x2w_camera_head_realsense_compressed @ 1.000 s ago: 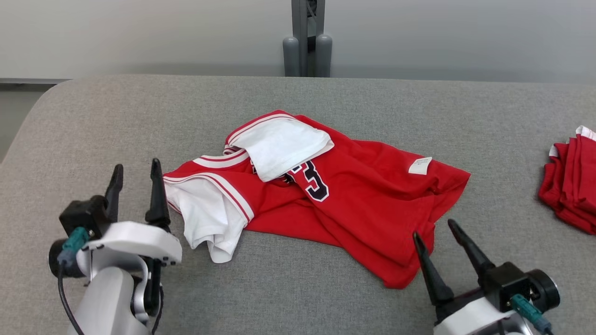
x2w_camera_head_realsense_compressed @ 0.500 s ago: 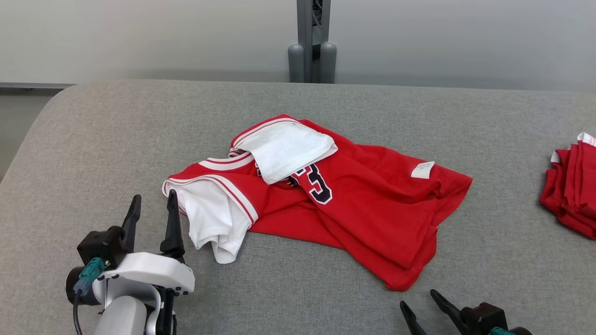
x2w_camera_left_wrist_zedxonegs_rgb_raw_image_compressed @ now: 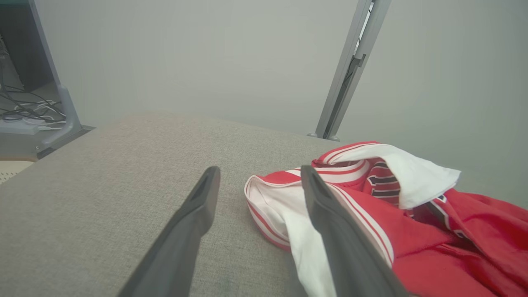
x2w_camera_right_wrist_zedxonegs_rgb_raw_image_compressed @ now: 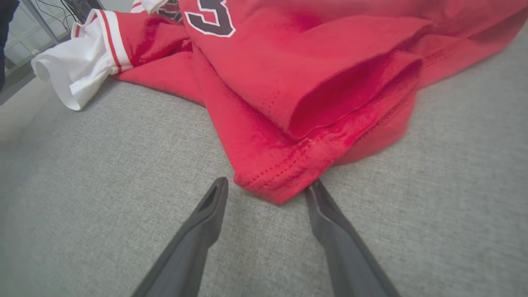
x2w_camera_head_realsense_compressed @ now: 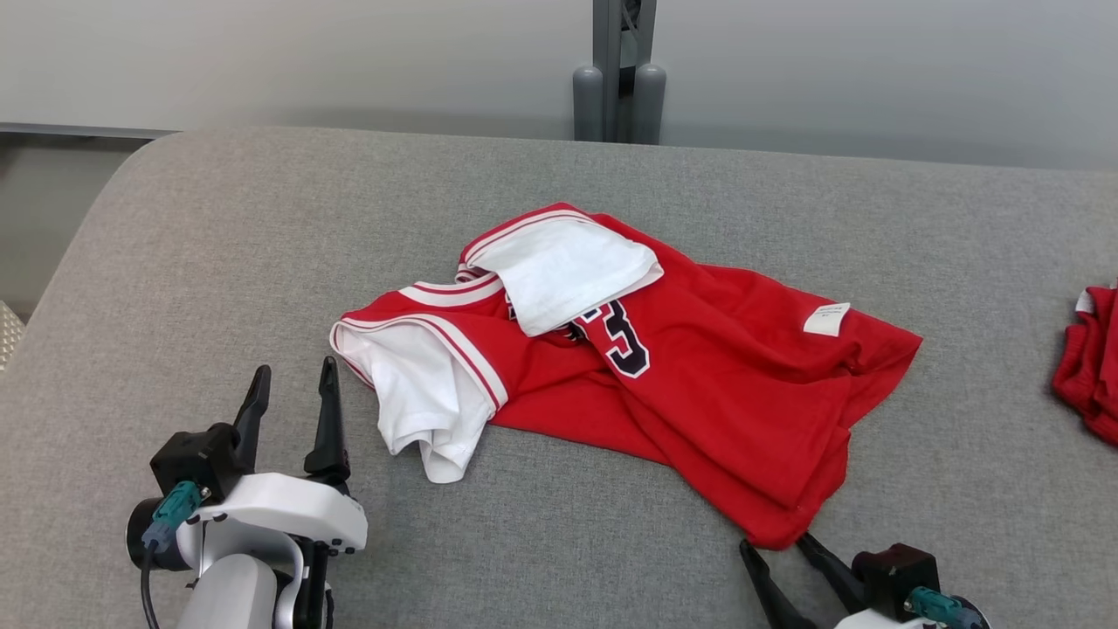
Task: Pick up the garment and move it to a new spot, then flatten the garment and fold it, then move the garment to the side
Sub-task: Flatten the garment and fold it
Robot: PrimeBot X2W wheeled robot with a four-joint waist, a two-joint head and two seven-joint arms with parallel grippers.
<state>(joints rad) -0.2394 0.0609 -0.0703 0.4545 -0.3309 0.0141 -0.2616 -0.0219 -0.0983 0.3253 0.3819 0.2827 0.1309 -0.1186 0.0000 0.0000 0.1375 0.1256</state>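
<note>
The garment [x2w_camera_head_realsense_compressed: 699, 384] is a red jersey with white trim and a dark number, lying crumpled on the grey table [x2w_camera_head_realsense_compressed: 218, 262]. Its white lining shows at the left sleeve opening [x2w_camera_head_realsense_compressed: 419, 402] and at the top. My left gripper [x2w_camera_head_realsense_compressed: 293, 384] stands open just left of that white sleeve, apart from it; in the left wrist view the left gripper [x2w_camera_left_wrist_zedxonegs_rgb_raw_image_compressed: 258, 175] has the garment [x2w_camera_left_wrist_zedxonegs_rgb_raw_image_compressed: 412, 231] behind its right finger. My right gripper [x2w_camera_head_realsense_compressed: 773, 546] is open at the jersey's lower hem corner. The right wrist view has that right gripper [x2w_camera_right_wrist_zedxonegs_rgb_raw_image_compressed: 268, 185] with the garment's corner [x2w_camera_right_wrist_zedxonegs_rgb_raw_image_compressed: 272, 181] reaching between its fingertips.
A second pile of red cloth [x2w_camera_head_realsense_compressed: 1092, 376] lies at the table's right edge. A grey post [x2w_camera_head_realsense_compressed: 618, 79] rises behind the table's far edge, with a wall behind it. The table's rounded left corner [x2w_camera_head_realsense_compressed: 113, 183] drops off to the floor.
The camera has shifted, so the whole scene slid right. My right gripper drew back toward the near edge and now sits at the jersey's lower corner. My left gripper came slightly nearer.
</note>
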